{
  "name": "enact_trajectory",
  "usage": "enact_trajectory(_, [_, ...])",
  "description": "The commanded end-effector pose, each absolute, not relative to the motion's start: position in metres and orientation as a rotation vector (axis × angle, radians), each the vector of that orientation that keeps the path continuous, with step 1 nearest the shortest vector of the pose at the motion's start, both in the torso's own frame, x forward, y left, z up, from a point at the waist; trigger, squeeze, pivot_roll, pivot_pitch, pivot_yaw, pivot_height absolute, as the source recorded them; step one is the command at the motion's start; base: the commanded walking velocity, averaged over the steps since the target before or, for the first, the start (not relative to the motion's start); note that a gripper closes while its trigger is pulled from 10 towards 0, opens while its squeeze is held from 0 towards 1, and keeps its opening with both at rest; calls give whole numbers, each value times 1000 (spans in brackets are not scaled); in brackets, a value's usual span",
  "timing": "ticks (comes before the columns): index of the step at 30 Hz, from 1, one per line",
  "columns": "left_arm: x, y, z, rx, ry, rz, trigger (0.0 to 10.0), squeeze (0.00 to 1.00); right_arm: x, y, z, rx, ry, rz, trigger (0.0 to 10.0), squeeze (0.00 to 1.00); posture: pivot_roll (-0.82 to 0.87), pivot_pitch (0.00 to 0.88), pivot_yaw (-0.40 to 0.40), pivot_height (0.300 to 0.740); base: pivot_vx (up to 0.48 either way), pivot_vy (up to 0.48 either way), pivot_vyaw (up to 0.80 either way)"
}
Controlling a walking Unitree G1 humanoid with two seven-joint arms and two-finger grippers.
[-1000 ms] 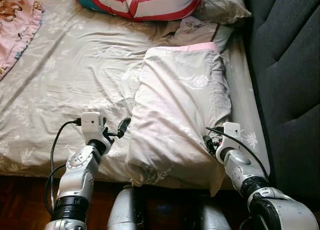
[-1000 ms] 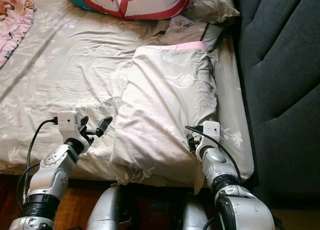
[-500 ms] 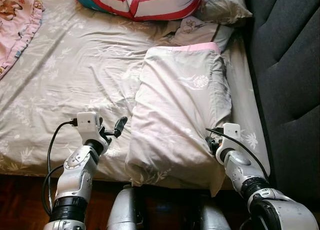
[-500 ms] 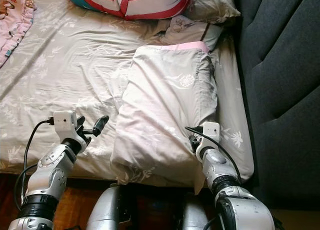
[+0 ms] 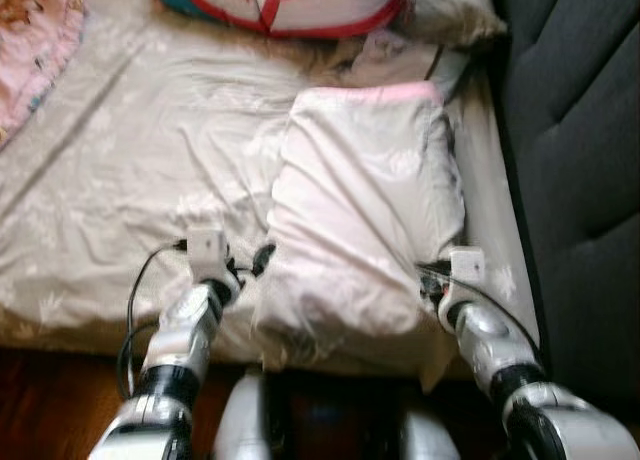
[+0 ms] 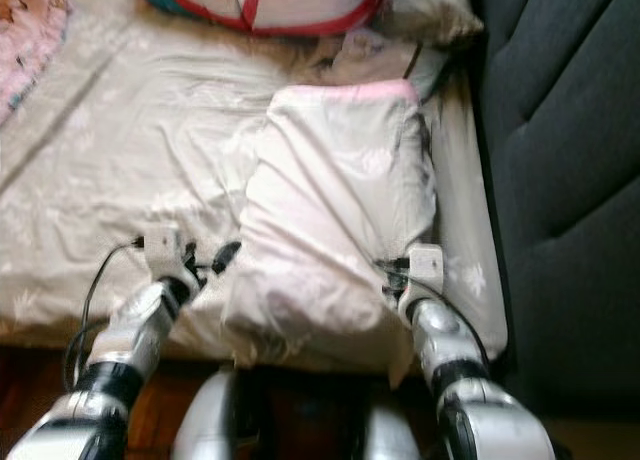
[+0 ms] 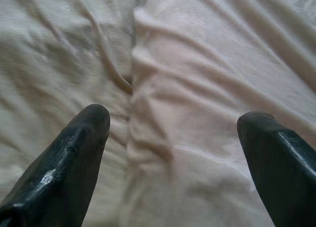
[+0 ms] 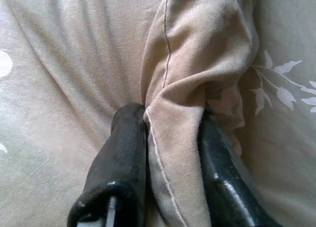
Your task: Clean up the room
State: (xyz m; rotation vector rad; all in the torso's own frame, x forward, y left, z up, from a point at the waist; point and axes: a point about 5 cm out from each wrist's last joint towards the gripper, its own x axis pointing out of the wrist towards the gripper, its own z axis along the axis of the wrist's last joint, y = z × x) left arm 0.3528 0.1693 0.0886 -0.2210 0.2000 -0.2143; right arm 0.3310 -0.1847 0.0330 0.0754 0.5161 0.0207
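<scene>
A home bedroom: a bed [image 5: 150, 160] with floral sheet, pillows [image 5: 365, 220], padded headboard [image 5: 575, 130].

Soft matt cloth on the pillow [image 5: 365, 220], creased, with a stitched seam and a fold pinched in the right gripper [image 8: 168, 138]. Same matt woven look on the bed sheet [image 5: 140, 170], faintly leaf-printed. Glossy black fingers [image 7: 64, 163] on the left gripper [image 7: 173, 133], probably hard plastic or rubber. Brushed silver metal on the arms. Dull dark upholstery on the headboard [image 5: 580, 130]; polished wood floor [image 5: 50, 400], blurred.
</scene>
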Motion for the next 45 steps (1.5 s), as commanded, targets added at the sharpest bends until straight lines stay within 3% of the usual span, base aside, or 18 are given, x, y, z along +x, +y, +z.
enact_trajectory(1, [346,169,71,-233,273,-220,10000,0,296,-192,-6,77,693,-3,0,0,-102,314,-30,655,0,0,0])
enact_trajectory(9, [353,165,70,-302,293,-216,10000,0,281,-188,-19,90,702,17,0,0,-185,339,-46,655,0,0,0])
enact_trajectory(17, [351,149,65,-326,334,-306,10000,0,285,-181,-14,95,650,58,0,0,-241,367,-64,655,0,0,0])
enact_trajectory(33, [348,156,57,-215,336,-151,10000,0,277,-174,-13,112,609,105,0,0,-265,423,-90,655,0,0,0])
enact_trajectory(45, [336,163,38,-284,463,-115,10000,0,272,-172,-7,122,582,114,0,0,-292,451,-107,655,0,0,0])
